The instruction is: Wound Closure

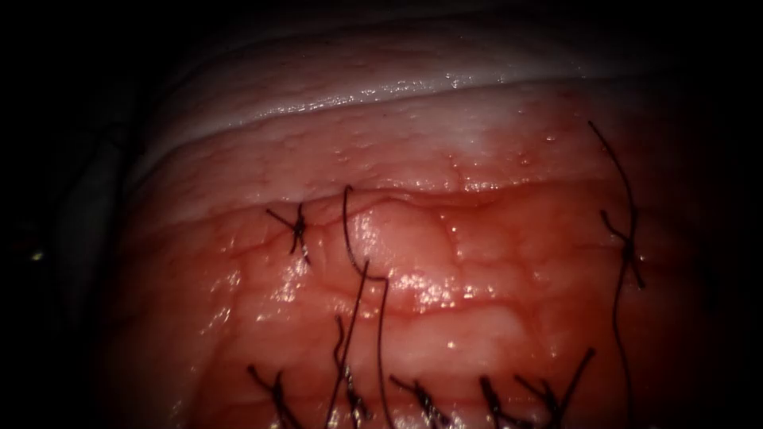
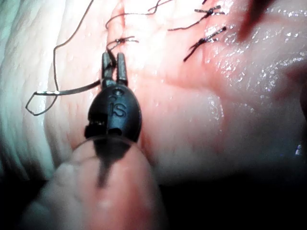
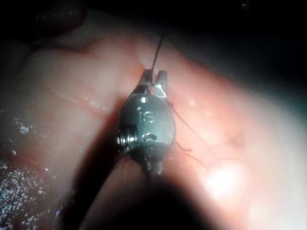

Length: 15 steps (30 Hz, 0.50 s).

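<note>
The tissue (image 1: 445, 238) is wet and red, and along the endoscope view's lower edge several tied stitches (image 1: 425, 397) cross the cut. Single knots sit further up at the left (image 1: 299, 229) and at the right (image 1: 629, 242). A loose thread (image 1: 380, 318) runs down the middle. My left tool (image 2: 114, 60) has its jaws a little apart, just short of a knot (image 2: 123, 40), with the needle held. The needle (image 2: 72, 90) sticks out to the left from that tool's jaws, not in the tissue, trailing thread (image 2: 55, 52). My right tool (image 3: 154, 76) is shut on a thread (image 3: 157, 50).
A pale, shiny fat rim (image 1: 358, 91) bounds the tissue at the back. Cut thread tails stick up from the knots (image 2: 206, 40). A long strand (image 1: 620, 318) hangs down the right side.
</note>
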Available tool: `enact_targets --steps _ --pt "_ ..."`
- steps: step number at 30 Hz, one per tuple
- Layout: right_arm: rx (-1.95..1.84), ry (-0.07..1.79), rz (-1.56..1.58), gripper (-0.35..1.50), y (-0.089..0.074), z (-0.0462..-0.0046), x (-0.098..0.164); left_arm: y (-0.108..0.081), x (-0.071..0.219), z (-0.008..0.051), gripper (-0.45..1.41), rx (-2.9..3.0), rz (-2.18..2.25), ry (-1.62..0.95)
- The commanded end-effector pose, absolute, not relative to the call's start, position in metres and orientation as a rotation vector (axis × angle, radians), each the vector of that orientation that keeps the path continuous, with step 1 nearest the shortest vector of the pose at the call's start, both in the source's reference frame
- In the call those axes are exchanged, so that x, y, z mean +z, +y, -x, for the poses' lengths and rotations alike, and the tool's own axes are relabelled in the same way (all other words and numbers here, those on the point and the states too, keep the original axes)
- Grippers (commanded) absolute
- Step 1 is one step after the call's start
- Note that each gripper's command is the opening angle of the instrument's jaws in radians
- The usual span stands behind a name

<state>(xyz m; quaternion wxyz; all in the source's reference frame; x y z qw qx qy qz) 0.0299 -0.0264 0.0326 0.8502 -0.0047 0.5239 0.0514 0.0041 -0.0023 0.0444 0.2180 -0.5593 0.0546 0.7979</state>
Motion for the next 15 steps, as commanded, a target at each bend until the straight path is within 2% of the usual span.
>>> enact_targets --steps 1,2,7,15 --pt "0.097 1.108 0.022 1.21 -0.0253 -0.0301 0.034 -0.0022 0.045 -0.0037 -0.45 2.209 1.552 0.15" --pt "0.1 1.12 0.034 1.28 -0.0249 -0.0297 0.0343 -0.0022 0.045 -0.0038 -0.45 2.209 1.553 0.149" --pt "0.098 1.165 0.09 1.37 -0.022 -0.0278 0.0361 -0.0022 0.045 -0.0039 -0.45 2.21 1.554 0.147" --pt "0.091 1.156 0.12 1.32 -0.0187 -0.027 0.0398 -0.0021 0.0453 -0.0039 -0.45 2.21 1.554 0.148"
